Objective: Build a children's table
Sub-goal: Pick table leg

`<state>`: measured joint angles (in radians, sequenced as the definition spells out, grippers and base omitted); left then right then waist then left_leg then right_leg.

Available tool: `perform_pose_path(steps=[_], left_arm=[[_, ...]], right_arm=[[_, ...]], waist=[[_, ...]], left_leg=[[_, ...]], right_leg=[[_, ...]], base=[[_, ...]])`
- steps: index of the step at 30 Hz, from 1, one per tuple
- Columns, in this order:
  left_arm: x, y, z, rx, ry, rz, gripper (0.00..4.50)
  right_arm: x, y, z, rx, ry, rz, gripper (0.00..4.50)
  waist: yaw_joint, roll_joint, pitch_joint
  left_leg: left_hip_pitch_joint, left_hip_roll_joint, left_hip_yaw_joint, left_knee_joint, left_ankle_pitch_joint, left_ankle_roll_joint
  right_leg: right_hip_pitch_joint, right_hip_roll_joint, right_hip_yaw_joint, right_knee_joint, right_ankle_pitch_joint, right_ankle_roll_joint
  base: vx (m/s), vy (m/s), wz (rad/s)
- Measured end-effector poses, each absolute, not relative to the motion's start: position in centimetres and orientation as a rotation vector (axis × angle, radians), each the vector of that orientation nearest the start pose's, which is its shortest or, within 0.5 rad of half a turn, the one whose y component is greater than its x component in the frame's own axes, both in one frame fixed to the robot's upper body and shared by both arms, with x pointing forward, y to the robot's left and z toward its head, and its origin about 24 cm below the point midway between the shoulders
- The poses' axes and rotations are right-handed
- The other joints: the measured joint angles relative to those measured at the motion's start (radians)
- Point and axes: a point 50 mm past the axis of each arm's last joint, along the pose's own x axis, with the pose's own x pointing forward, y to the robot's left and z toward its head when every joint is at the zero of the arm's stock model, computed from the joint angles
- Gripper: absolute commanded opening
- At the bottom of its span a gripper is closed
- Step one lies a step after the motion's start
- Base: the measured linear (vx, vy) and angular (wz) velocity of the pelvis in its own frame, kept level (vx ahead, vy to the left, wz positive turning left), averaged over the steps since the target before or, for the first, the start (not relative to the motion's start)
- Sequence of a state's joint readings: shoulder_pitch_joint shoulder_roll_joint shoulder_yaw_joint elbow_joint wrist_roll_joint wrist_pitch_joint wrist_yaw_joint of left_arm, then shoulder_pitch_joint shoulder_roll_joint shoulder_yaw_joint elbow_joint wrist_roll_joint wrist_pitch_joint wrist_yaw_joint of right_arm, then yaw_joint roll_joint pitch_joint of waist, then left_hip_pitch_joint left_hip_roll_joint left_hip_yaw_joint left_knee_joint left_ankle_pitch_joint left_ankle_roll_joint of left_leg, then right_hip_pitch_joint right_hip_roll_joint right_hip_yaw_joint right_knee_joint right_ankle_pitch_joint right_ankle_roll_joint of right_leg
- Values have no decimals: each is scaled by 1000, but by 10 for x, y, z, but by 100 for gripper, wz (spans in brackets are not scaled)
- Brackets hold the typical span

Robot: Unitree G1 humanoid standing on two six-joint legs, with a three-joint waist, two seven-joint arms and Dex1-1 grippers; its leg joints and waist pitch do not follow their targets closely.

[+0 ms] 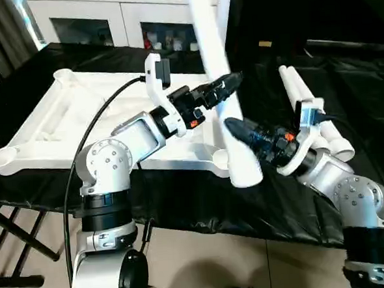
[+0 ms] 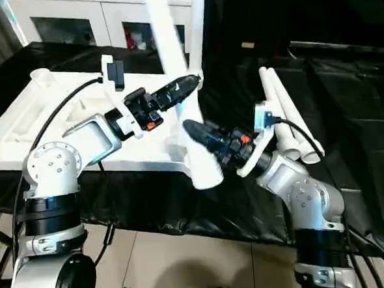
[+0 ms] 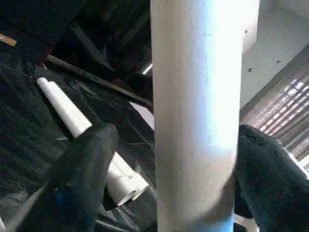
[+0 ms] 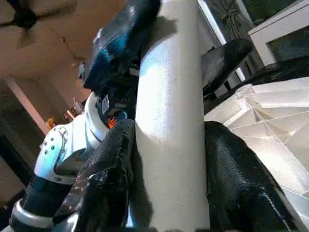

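Leg (image 1: 225, 96) stands near-upright at frame centre, lower end just beside the upturned tabletop (image 1: 60, 126) and its near corner socket (image 1: 220, 158), probably being lined up for insertion. Right gripper (image 1: 238, 129) clamps it low, both fingers against the tube. Left gripper (image 1: 230, 83) brackets it higher, wide open, one finger touching, likely steadying. Spare legs (image 1: 307, 107) lie at right.

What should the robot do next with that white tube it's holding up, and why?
Probably swing the leg's lower end over the near corner socket of the upturned tabletop. The right gripper clamps the leg, whose base hangs just beside that socket; the left gripper straddles it higher up, one finger apart from it.
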<state>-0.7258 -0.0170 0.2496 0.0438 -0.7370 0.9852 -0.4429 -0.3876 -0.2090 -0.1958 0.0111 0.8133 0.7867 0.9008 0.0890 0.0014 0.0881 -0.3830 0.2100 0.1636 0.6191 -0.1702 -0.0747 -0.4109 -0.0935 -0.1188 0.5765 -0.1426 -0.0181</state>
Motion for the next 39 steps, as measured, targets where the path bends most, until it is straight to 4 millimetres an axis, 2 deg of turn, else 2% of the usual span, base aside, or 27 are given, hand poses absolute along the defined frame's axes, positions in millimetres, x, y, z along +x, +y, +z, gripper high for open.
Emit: perform_pose_path(steps=[3,4,13,15,19,20,25,34,35,39], left_arm=[[324,74,186,-687,159,-995,361],[324,74,187,-689,158,-996,336],[327,79,189,-716,128,-977,280],[328,80,191,-719,118,-972,249],[327,79,193,-724,110,-982,238],[327,79,193,-722,109,-985,201],[325,77,194,-714,105,-1012,184],[325,77,195,-685,94,-1011,181],[325,77,195,-668,93,-1013,181],[326,76,193,-576,105,-1006,181]], right_arm=[[286,-138,125,700,75,1149,182],[286,-138,124,701,80,1151,182],[287,-140,124,691,89,1133,182],[287,-140,124,691,90,1132,182],[287,-139,124,690,91,1131,182],[287,-139,124,690,91,1132,182],[286,-139,124,683,96,1145,182],[287,-139,125,653,99,1145,182],[288,-139,125,639,103,1144,238],[296,-137,129,599,127,1118,258]], waist=[[0,0,0],[1,0,0],[3,0,-1],[4,-1,-1],[5,-1,-1],[6,-1,-2],[11,-1,-2],[15,-1,-2],[15,-1,-2],[12,-1,-2]], left_leg=[[0,-1,0,0,0,1],[0,-1,0,0,0,1],[0,-1,0,-1,0,1],[0,-1,0,-1,0,1],[0,-1,1,-4,0,1],[0,-1,1,-4,0,1],[0,-1,1,-5,0,1],[0,-1,2,-7,1,0],[0,-1,2,-7,1,0],[0,-1,2,-7,1,0]], right_leg=[[1,-1,0,0,0,0],[1,-1,0,0,0,0],[2,-1,0,2,3,2],[2,-1,0,2,5,2],[2,-1,0,3,6,3],[2,-1,0,4,6,3],[2,-1,1,7,7,3],[2,-1,1,8,6,3],[2,-1,1,8,6,3],[2,-1,2,8,6,3]], base=[[0,0,0],[0,0,0],[0,0,0],[0,0,0],[0,0,0],[0,0,0],[0,0,0],[0,0,0],[0,0,0],[0,0,0]])
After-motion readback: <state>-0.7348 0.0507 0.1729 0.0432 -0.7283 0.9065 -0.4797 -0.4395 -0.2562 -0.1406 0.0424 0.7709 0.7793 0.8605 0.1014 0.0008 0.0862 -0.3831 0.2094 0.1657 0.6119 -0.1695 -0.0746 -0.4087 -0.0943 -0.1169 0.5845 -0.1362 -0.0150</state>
